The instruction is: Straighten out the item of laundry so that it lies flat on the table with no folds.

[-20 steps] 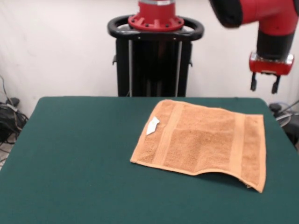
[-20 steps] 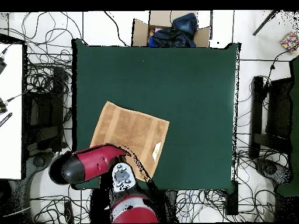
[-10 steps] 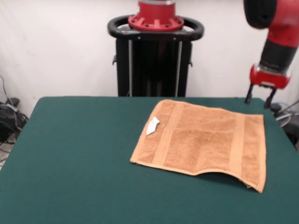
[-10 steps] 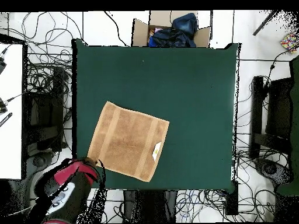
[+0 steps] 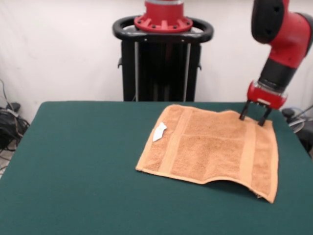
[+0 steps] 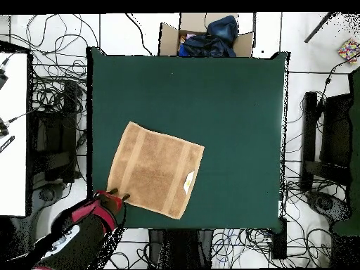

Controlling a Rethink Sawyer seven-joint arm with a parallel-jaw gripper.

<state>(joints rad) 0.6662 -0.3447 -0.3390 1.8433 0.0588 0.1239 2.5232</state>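
- Front view shows you the jaws [image 5: 255,117] hanging from the red and black arm [image 5: 279,46], spread apart, with both dark tips down at the far right corner of the towel [image 5: 210,149].
- You can see the tips at or just above the cloth there; whether they touch it cannot be told.
- You find the towel lying on the table [image 5: 73,171], right of centre in this view and toward the far edge, turned a little askew to the table's sides.
- Its near edge lifts in a shallow arch close to the near right corner, casting a shadow on the green top beneath.
- Overhead, you see the same towel [image 6: 156,168] near the corner of the table [image 6: 225,98] beside the robot, with the jaws [image 6: 117,195] at the towel corner nearest that table corner.
- A cardboard box [image 6: 205,39] sits on the floor beyond the table's far edge in the overhead view, holding dark blue cloth [image 6: 211,36].
- You can make out that the towel is orange-tan terry, rectangular, with flat woven bands [image 5: 247,152] running across near each end.
- A small white tag [image 5: 160,131] lies on its left edge in the front view.
- The table top is dark green and felt-like, far larger than the towel.
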